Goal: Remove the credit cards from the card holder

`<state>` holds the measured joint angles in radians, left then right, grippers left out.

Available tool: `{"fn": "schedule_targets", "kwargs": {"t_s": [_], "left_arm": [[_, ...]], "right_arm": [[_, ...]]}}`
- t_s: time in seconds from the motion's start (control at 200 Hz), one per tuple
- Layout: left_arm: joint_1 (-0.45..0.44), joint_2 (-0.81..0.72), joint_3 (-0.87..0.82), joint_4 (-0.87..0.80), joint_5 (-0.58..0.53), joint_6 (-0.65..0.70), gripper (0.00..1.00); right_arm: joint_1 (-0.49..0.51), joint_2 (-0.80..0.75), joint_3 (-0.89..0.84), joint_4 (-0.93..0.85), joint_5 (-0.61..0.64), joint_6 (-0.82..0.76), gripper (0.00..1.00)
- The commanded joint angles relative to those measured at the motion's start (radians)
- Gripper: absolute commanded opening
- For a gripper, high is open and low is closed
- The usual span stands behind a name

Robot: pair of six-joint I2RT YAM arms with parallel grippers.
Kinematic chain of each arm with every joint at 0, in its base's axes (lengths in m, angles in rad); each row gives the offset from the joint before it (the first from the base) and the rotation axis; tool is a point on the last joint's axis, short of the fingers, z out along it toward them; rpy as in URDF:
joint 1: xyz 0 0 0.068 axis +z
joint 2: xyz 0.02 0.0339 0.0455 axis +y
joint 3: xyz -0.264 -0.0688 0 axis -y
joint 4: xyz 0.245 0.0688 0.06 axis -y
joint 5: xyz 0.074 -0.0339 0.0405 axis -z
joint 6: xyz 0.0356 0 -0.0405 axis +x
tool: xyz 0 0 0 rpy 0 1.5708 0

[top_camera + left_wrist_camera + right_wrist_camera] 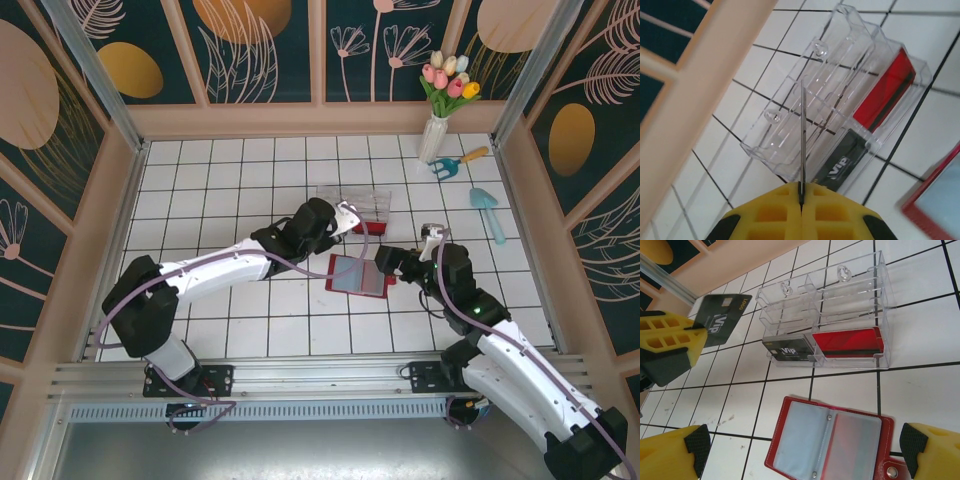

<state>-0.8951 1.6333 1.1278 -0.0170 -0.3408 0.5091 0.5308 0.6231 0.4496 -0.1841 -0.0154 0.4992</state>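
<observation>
- The small red folding card holder (357, 275), grey-blue inside with a red border and a snap tab, lay opened flat on the white tiled table (230, 180). It sat between the two arms, near the clear plastic compartment box (355, 203).
- The left gripper (801, 194) kept its yellow fingers (770, 215) pressed together on a black credit card marked VIP (722, 317). It pinched one end so that most of the card stuck out free.
- That card hung above the box and appeared edge-on from the left wrist, roughly in line with the dividers. It was probably held that way so it could slide down into a slot.
- Two cards lay side by side in the box's front compartments, a second black VIP card (787, 349) and a red card with a dark stripe (847, 342). They seemed to be sorted by colour.
- The right gripper (388, 262) hovered well above the holder's right edge, its fingers (675, 452) spread wide to either side and gripping nothing. It was likely placed there to steady the holder or reach for another card.
- The right sleeve looked reddish, but whether cards remained inside could not be told.
</observation>
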Motion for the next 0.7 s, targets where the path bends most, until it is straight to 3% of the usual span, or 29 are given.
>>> {"fn": "schedule_targets", "kwargs": {"t_s": [0.0,0.195,0.696], "left_arm": [[0.015,0.044,0.025,0.025,0.043,0.261,0.00],[0.033,0.121,0.039,0.002,0.054,0.423,0.00],[0.055,0.193,0.027,0.039,0.128,0.408,0.00]], "right_arm": [[0.000,-0.015,0.004,-0.002,0.026,-0.013,0.99],[-0.002,-0.019,-0.002,-0.005,0.059,-0.010,0.99],[-0.009,-0.017,-0.026,0.003,0.086,-0.001,0.99]]}}
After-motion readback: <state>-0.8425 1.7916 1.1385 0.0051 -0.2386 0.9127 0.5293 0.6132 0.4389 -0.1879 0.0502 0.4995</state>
